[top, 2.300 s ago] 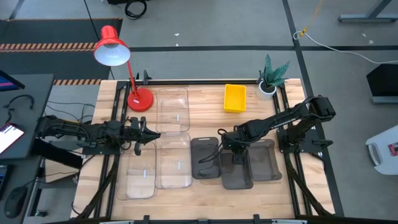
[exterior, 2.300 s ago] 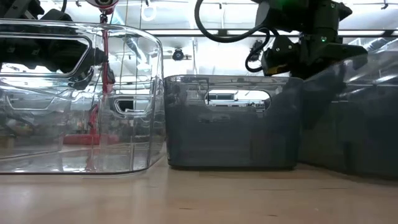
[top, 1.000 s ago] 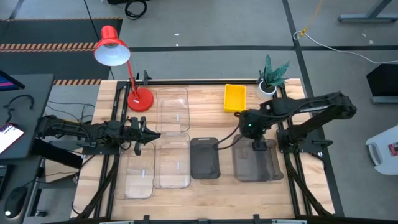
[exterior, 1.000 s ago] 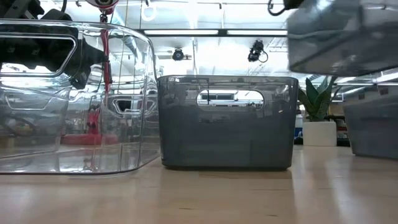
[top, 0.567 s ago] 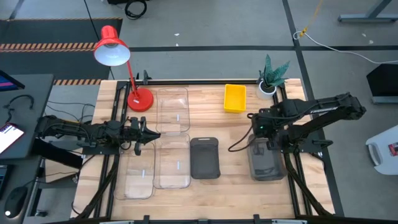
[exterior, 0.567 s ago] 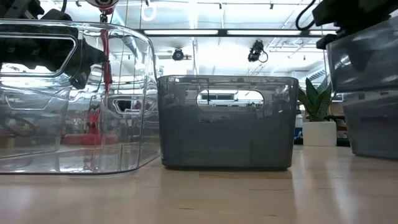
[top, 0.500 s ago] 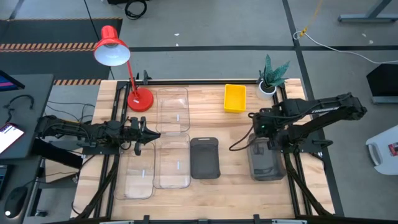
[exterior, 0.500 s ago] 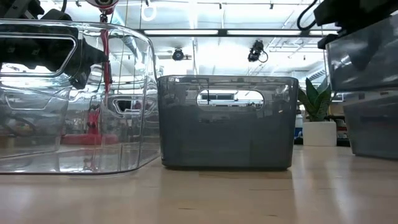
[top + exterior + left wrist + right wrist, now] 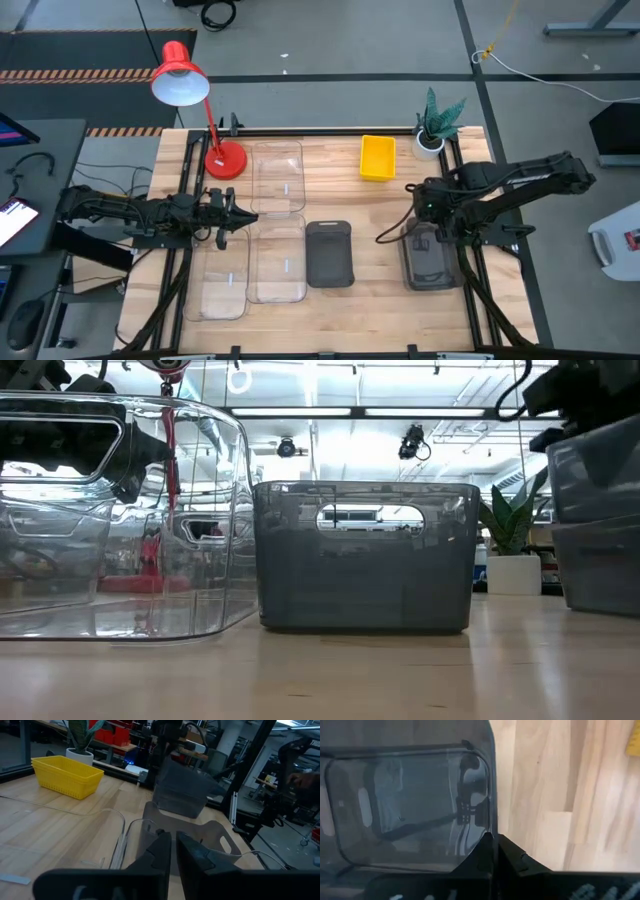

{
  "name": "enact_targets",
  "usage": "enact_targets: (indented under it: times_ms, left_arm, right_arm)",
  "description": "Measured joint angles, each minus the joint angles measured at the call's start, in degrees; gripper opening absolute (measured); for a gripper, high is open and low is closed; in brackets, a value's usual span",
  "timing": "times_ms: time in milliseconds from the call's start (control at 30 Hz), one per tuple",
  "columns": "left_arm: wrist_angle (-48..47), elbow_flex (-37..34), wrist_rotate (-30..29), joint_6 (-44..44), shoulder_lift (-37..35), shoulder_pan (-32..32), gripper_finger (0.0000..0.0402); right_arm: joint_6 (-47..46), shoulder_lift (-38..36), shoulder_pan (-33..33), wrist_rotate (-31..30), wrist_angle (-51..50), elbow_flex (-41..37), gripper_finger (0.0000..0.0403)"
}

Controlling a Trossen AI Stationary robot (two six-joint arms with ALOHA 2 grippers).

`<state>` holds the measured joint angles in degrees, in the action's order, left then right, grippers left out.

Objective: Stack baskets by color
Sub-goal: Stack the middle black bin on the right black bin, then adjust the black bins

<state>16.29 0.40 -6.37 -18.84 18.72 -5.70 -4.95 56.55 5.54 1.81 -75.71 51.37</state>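
Note:
My right gripper (image 9: 432,213) is shut on a dark grey basket (image 9: 600,460) and holds it right above a second dark grey basket (image 9: 600,565) at the table's right edge. Whether the two touch, I cannot tell. A third dark grey basket (image 9: 330,253) stands alone on its bottom at the table's middle. A yellow basket (image 9: 378,157) sits at the far side. Three clear baskets (image 9: 277,176) (image 9: 277,258) (image 9: 225,285) stand on the left half. My left gripper (image 9: 238,215) waits level beside them, shut and holding nothing. My right gripper pinches the rim of the grey basket's far short wall (image 9: 489,827), one finger inside the basket and one outside. The fingers come from above, pointing down. The basket hangs below them, slightly tilted, over the lower grey basket.
A red desk lamp (image 9: 180,80) with its base (image 9: 225,160) stands at the far left corner. A potted plant (image 9: 438,125) stands at the far right. Bare wood lies between the middle grey basket and the right one and along the near edge.
My right gripper has carried the grey basket toward the table's right edge and raised it, so it now hangs squarely over the other grey basket there. The gripper has stayed shut on it.

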Motion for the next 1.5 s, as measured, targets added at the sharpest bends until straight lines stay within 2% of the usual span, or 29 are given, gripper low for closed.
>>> enact_targets:
  times_ms: [267, 600, 833, 1100, 1233, 1500]
  left_arm:
    - [0.02, -0.01, -0.01, 0.0, 0.02, 0.0, 0.0029]
    - [0.02, -0.02, 0.0, 0.01, 0.0, 0.01, 0.0036]
    - [0.03, 0.0, 0.0, 0.0, 0.02, -0.01, 0.0027]
    - [0.02, -0.02, 0.0, 0.01, 0.02, 0.0, 0.0032]
    - [0.02, -0.01, -0.02, 0.01, 0.02, 0.01, 0.0034]
    - [0.02, -0.02, -0.02, 0.01, 0.02, 0.01, 0.0026]
  right_arm:
    - [-1.42, 1.43, 0.0, 4.24, 7.86, -5.82, 0.0018]
    - [-8.69, 3.24, 0.0, 4.03, 13.25, -8.63, 0.0066]
    - [-11.73, 5.31, 0.0, 3.76, 13.95, -8.63, 0.0106]
    - [-16.88, 11.48, -0.07, 3.82, 16.35, -8.63, 0.0172]
    - [-15.81, 14.99, -0.07, 3.79, 18.89, -8.63, 0.0201]
    - [-18.28, 20.5, -0.8, 2.05, 21.61, -8.19, 0.0224]
